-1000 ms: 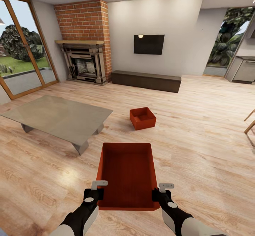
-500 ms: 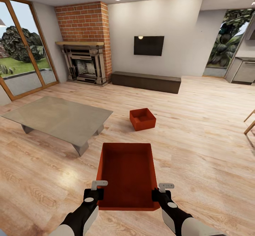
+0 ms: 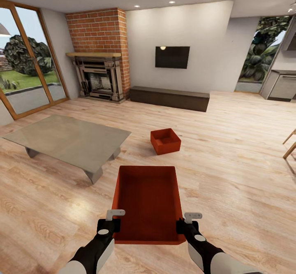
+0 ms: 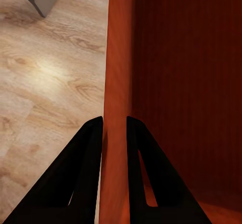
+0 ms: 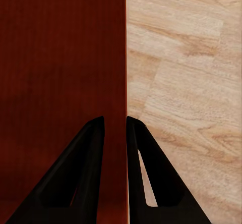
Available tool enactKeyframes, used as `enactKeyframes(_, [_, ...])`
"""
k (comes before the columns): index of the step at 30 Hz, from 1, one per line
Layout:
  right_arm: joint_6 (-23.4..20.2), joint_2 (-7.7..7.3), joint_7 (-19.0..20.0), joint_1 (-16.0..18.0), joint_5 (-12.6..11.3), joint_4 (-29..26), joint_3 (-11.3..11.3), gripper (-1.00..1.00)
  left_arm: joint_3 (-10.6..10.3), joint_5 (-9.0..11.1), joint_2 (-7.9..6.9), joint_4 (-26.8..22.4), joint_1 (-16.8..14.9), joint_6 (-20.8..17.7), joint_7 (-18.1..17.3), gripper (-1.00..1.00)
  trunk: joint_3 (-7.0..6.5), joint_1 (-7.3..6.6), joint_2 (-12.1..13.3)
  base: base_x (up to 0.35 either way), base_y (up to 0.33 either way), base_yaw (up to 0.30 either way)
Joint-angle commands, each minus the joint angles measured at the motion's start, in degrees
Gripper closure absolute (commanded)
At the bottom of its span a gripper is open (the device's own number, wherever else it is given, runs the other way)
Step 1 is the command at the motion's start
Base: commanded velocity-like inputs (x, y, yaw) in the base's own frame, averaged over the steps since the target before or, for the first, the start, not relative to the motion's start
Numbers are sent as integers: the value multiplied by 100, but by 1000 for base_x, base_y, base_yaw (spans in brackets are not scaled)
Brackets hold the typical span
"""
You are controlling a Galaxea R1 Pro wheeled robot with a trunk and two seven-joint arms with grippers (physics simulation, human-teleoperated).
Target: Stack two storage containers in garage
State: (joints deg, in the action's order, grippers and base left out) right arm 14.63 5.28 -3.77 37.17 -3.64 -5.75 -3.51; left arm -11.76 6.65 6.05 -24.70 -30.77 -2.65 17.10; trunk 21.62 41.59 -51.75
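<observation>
Low in the centre of the head view, a red-orange storage container [image 3: 149, 202] is held between the two arms: an open-topped rectangular box with thin plain walls, a finely ribbed inner floor and nothing inside. The left gripper [image 3: 110, 224] is clamped on its near left wall, and the left wrist view shows the two black fingers [image 4: 85, 176] pinching that orange wall [image 4: 117, 108], one outside and one inside. The right gripper [image 3: 186, 225] grips the near right wall in the same way, its fingers [image 5: 83, 173] astride the thin edge. The second storage container [image 3: 165, 140], alike in colour and shape, sits on the light wood plank floor [image 3: 238, 163] just below the middle of the frame, well apart from the held one. A low grey table [image 3: 68, 139] stands at middle left, with a brick fireplace [image 3: 98, 56] at upper left and a black TV [image 3: 172, 57] on the far wall.
</observation>
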Motion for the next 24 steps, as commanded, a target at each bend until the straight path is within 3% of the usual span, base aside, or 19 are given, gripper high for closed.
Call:
enactKeyframes(1, [19,-1,-1,1,-65,12,37,100,16,451,-7,-62,-8,-34,69,100,-3,1,-5,0,0,0])
enactKeyframes(24, [20,-1,-1,1,-62,12,38,100,16,451,-7,-62,-8,-34,71,100,-215,1,-5,0,0,0])
